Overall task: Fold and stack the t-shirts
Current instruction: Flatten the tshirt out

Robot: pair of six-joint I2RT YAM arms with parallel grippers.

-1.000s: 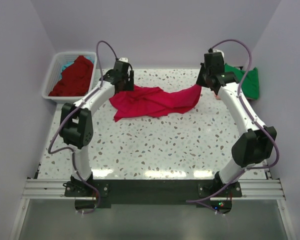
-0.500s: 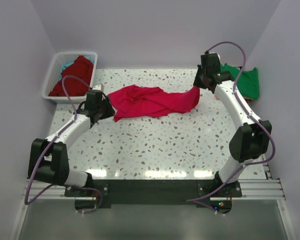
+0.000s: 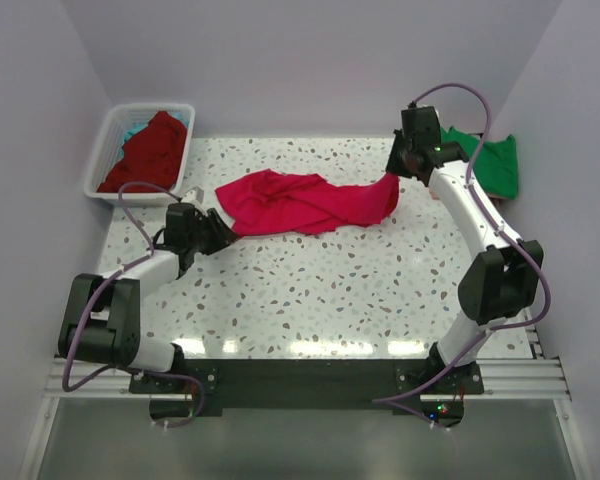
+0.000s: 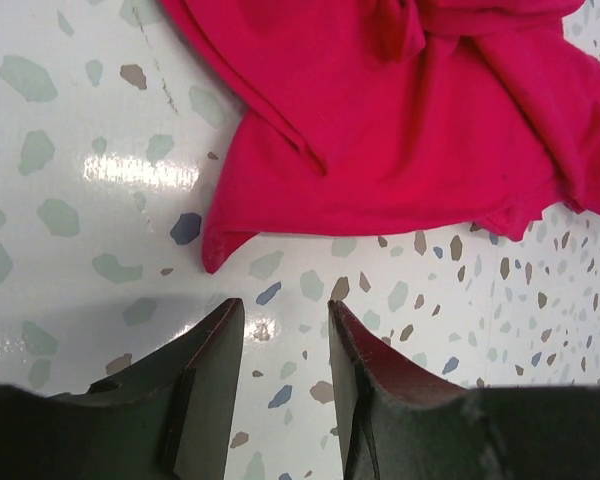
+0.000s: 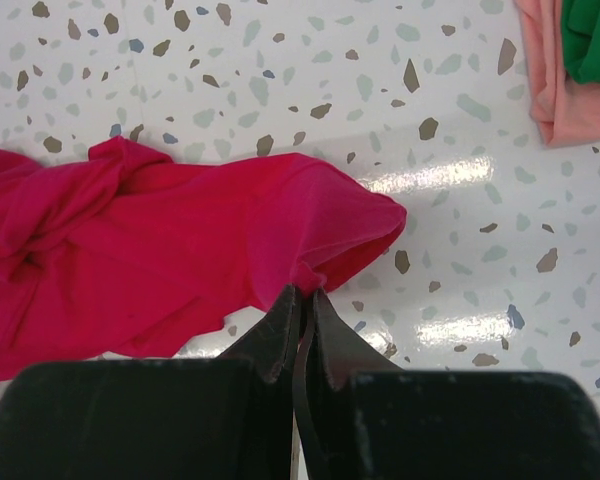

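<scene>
Crimson-pink t-shirt [image 3: 305, 203]: bunched and wrinkled on the table [image 3: 330, 290], toward the far edge, stretched left to right. No fold made in it yet.

Right gripper [image 5: 304, 297]: pinched tight on the right-hand edge of that shirt, cloth lifted high at the pinch.

Left gripper [image 4: 280, 318]: jaws partly apart, nothing between them but bare tabletop; low, just short of the shirt's near-left corner, not touching it.

Progress, judged: early. Looks like spreading the shirt flat, one end held, the other end not yet taken. Flattening, folding and stacking all left for this one.

Waiting in the white basket [image 3: 102, 160], far left: dark red t-shirt [image 3: 150, 150] heaped on top, a bit of teal t-shirt [image 3: 132, 128] showing under it. Both unfolded.

Far right corner: green t-shirt [image 3: 490, 160] lying over salmon-pink t-shirt [image 5: 542, 85], fairly flat, probably the start of the stack; cannot tell how neatly folded.

Obstructions: none on the open tabletop. Likely snag: twisted folds in the middle of the crimson cloth, resisting a clean spread.
</scene>
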